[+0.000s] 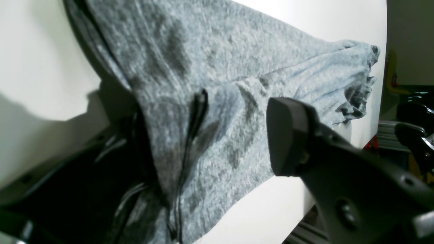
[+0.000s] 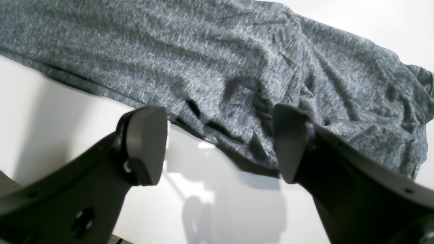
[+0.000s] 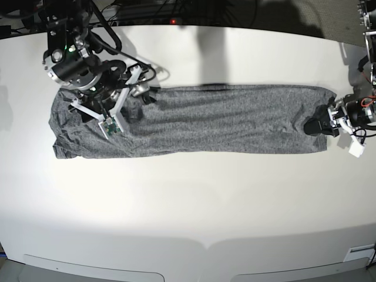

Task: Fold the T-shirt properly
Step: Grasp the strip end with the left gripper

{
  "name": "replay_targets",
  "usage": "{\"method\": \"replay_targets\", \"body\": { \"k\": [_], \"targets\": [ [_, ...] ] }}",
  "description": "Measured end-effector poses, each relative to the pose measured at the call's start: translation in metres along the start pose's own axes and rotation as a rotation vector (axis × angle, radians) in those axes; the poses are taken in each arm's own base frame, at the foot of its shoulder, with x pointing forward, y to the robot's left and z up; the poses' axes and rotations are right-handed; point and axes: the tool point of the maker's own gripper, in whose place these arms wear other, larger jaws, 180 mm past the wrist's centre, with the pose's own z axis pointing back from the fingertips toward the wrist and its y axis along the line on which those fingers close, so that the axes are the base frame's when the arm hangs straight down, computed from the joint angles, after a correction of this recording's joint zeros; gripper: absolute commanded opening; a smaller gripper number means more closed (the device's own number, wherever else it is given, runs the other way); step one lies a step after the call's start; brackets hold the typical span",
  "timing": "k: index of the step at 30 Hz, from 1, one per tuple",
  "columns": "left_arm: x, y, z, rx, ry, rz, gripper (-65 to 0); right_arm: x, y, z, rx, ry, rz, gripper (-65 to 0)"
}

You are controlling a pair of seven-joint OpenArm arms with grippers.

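Observation:
The heather-grey T-shirt [image 3: 223,120] lies as a long, narrow band across the white table, wrinkled at both ends. My right gripper [image 3: 141,87] hovers at the band's far edge near its left end. In the right wrist view this gripper [image 2: 218,145] is open, the T-shirt [image 2: 217,67] edge just beyond its fingertips [image 2: 145,145]. My left gripper [image 3: 317,125] sits at the band's right end. In the left wrist view it [image 1: 210,135] is open with the T-shirt [image 1: 203,61] between its jaws; one finger [image 1: 288,135] shows plainly, the other is partly covered by cloth.
The white table [image 3: 188,223] stretches wide in front of the shirt, its front edge at the bottom of the base view. Cables and dark gear [image 3: 170,12] line the back edge. Beyond the table's right edge stands more equipment [image 1: 413,128].

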Motion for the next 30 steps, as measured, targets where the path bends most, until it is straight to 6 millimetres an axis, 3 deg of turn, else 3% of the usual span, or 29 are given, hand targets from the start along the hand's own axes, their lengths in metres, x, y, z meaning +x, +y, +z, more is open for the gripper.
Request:
{"method": "replay_targets", "body": {
  "k": [4, 6, 8, 11, 12, 21, 30],
  "targets": [
    [-0.001, 0.0, 0.0, -0.001, 0.0, -0.001, -20.4, 0.0, 0.0, 0.0, 0.0, 0.0, 0.0, -18.0],
    [-0.001, 0.0, 0.0, 0.0, 0.001, -0.001, -23.9, 0.0, 0.0, 0.0, 0.0, 0.0, 0.0, -18.0],
    [-0.003, 0.002, 0.0, 0.008, 0.009, 0.001, -34.1, 0.0, 0.0, 0.0, 0.0, 0.0, 0.0, -18.0],
    [-0.013, 0.007, 0.0, 0.027, 0.046, 0.009, -59.9, 0.0, 0.0, 0.0, 0.0, 0.0, 0.001, -18.0],
    [-0.016, 0.008, 0.0, 0.027, 0.056, 0.012, -65.0, 0.0, 0.0, 0.0, 0.0, 0.0, 0.0, -18.0],
    [-0.01, -0.002, 0.001, 0.006, 0.054, 0.0, -65.0, 0.0, 0.0, 0.0, 0.0, 0.001, 0.0, -18.0],
    [0.01, -0.042, 0.003, -0.065, 0.046, -0.136, -65.0, 0.0, 0.0, 0.0, 0.0, 0.0, 0.0, -18.0]
  ]
}}
